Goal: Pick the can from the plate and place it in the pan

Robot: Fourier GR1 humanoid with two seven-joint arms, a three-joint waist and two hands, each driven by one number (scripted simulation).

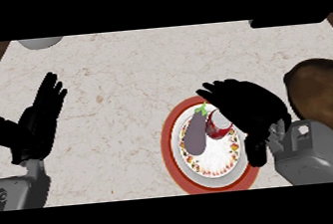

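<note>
Right hand (247, 109), black, over the upper right part of the plate, fingers stretched out toward the upper left over the red and white metal can (218, 125); only the can's lower left side showing from under the palm; thumb trailing back toward the grey right forearm (317, 156) at the lower right. Upright or tilted: cannot tell, most of the can hidden; resting on the plate or lifted off it, not clear either. Just beside the can on its left, a dark purple aubergine (194, 134) with a green stalk, lying lengthwise on the same round white plate (174, 153) with broad red rim and speckled inner border. Right of the hand, near the plate but apart from it, a round brown pan (323, 95), partly cut by the view's edge. Underneath all, a pale marbled stone counter (136, 66). Well apart at the left, black left hand (37, 125) resting open, fingers straight and up, above its grey left forearm (14, 192). At the top left edge, part of a round grey object (40, 42).
</note>
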